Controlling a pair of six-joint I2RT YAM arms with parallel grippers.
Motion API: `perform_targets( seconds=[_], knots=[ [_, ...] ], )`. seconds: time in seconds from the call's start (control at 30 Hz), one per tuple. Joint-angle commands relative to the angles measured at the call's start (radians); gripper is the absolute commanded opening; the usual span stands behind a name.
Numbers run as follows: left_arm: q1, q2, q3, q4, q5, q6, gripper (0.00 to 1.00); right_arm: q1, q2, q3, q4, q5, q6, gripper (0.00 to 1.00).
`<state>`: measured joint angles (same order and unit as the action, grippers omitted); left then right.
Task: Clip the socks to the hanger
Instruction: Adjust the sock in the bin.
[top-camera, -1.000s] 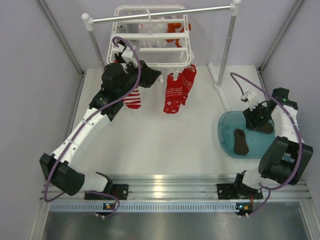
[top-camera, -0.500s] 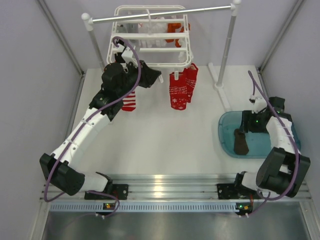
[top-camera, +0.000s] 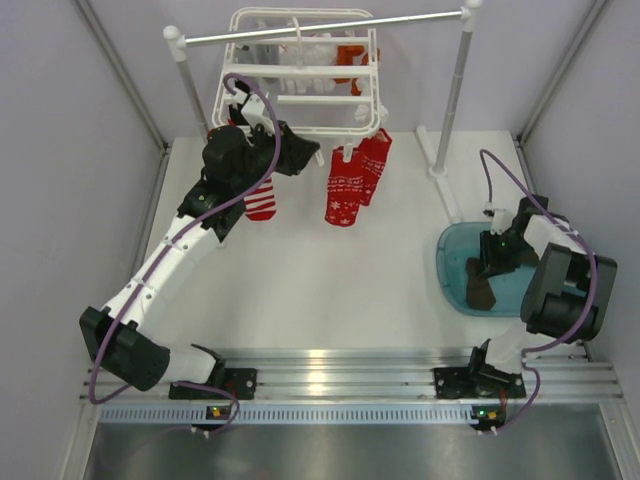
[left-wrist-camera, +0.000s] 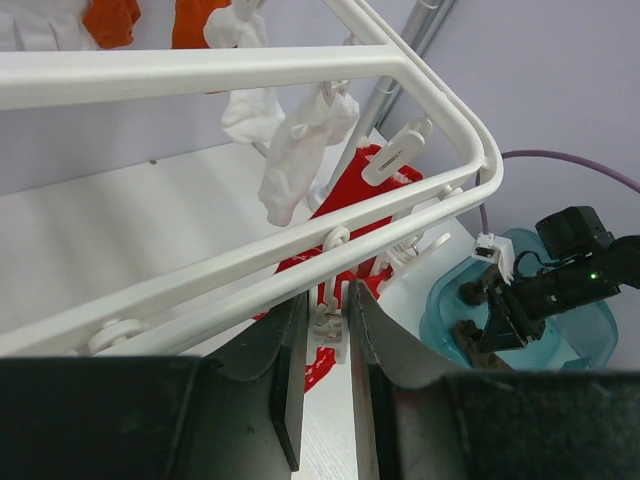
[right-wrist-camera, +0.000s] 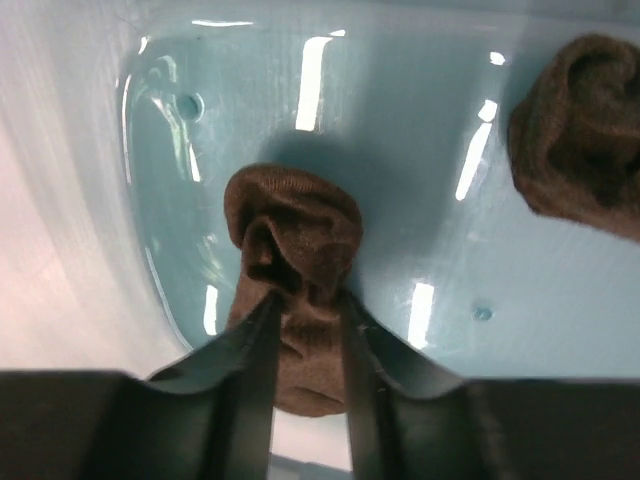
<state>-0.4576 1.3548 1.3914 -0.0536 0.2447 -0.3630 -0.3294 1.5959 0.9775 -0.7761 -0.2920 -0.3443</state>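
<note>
Right gripper (right-wrist-camera: 305, 330): shifting across blue tub (right-wrist-camera: 400, 130) at tabletop's right edge, now clamping onto brown sock (right-wrist-camera: 295, 245), so pick starting. Left gripper (left-wrist-camera: 328, 345): staying clenched on clip (left-wrist-camera: 328, 322) under hanger (left-wrist-camera: 250, 65) rail, awaiting sock.

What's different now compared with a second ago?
The right gripper moved across the blue tub, toward the robot, and closed on a dark brown sock there. The left gripper stayed clamped on a clip of the hanger; the red socks only swayed.
</note>
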Motion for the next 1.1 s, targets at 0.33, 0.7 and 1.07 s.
perform_targets(
  seconds=[0.33, 0.7, 1.07],
  knots=[
    [0.007, -0.005, 0.014, 0.037, 0.011, 0.012, 0.00, 0.072, 0.081, 0.270, -0.116, -0.141, -0.659, 0.31],
    [0.007, -0.008, 0.018, 0.028, 0.008, 0.010, 0.00, 0.055, -0.083, 0.108, -0.052, -0.073, -0.504, 0.61],
    [0.007, -0.014, 0.003, 0.044, 0.010, 0.001, 0.00, 0.036, -0.088, -0.056, 0.201, -0.035, -0.446, 0.64]
  ],
)
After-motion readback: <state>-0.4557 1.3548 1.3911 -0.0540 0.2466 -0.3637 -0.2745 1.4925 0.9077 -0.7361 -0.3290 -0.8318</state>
